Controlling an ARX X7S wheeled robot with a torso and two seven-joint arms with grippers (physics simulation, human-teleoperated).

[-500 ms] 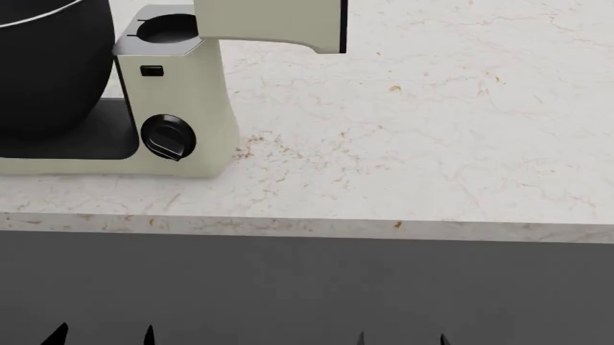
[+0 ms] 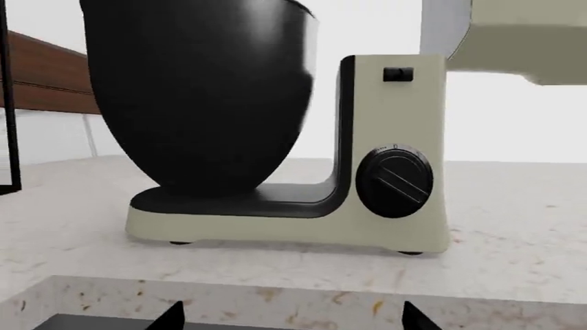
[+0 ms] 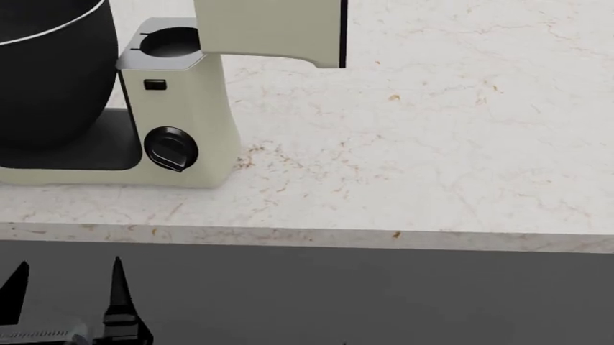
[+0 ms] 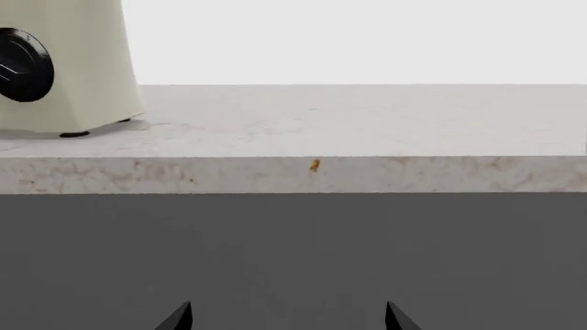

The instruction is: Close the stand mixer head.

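Observation:
The stand mixer head [image 3: 272, 29] is a boxy cream arm with a black end face, tilted up above the cream column [image 3: 182, 108] at the head view's upper left. It also shows in the left wrist view [image 2: 524, 38], raised over the column [image 2: 399, 158]. The glossy black bowl [image 3: 48, 72] sits on the mixer base. My left gripper [image 3: 67, 287] is open and empty, low in front of the counter edge, below the mixer; it also shows in the left wrist view [image 2: 293, 317]. My right gripper [image 4: 288, 317] is open and empty, facing the dark cabinet front below the counter.
The marble counter [image 3: 432, 144] stretches right of the mixer, its front edge [image 3: 384, 239] above a dark cabinet front [image 3: 384, 302]. A black knob [image 3: 171, 149] and a small button [image 3: 154, 85] sit on the column. A brown wooden band [image 2: 46, 75] lies behind the bowl.
My left gripper has risen into the head view at lower left. The right fingertips have dropped out of that view. The counter and mixer sit slightly lower in the picture.

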